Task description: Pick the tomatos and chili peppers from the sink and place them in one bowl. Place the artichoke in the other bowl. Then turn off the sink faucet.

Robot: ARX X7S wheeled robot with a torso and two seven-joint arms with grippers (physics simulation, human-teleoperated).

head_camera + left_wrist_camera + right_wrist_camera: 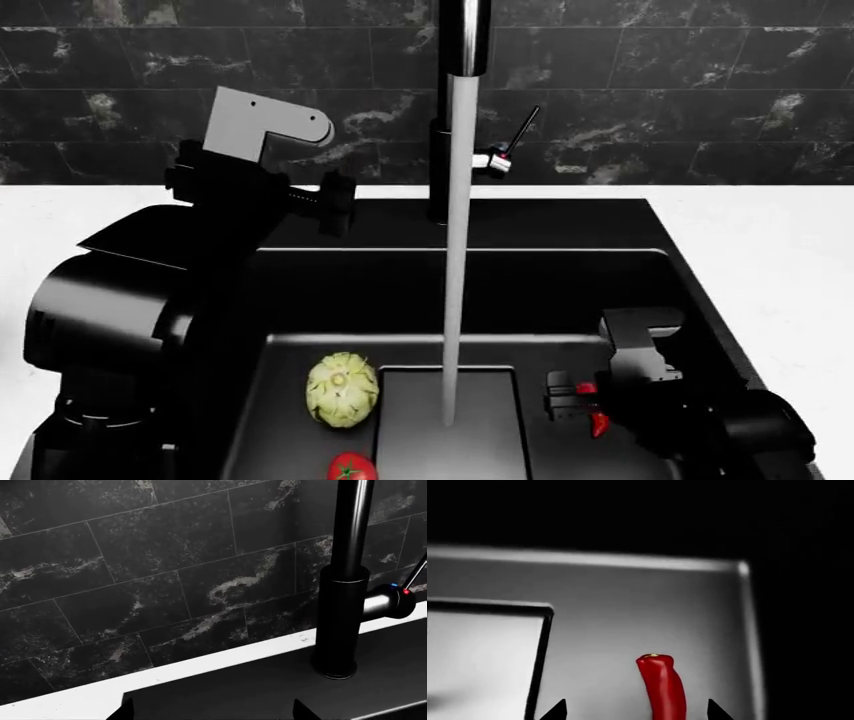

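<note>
Water runs from the sink faucet [454, 110] into the black sink [681, 290]. On the sink floor lie the artichoke [342, 388] and a tomato [352, 467]. My right gripper [636, 712] is low in the sink, open, with a red chili pepper [663, 687] lying between its spread fingertips, untouched. The head view shows that chili pepper [599, 424] just under the right gripper [579, 404]. My left gripper [213, 716] is open and holds nothing, hovering over the sink's back ledge beside the faucet column [342, 605]. Its lever base carries a red and blue mark [402, 588]. Both bowls are out of view.
A black marbled tile wall [694, 80] rises behind the white countertop [761, 240]. The recessed floor panel [447, 420] takes the water stream. My bulky left arm [147, 300] covers the sink's left side.
</note>
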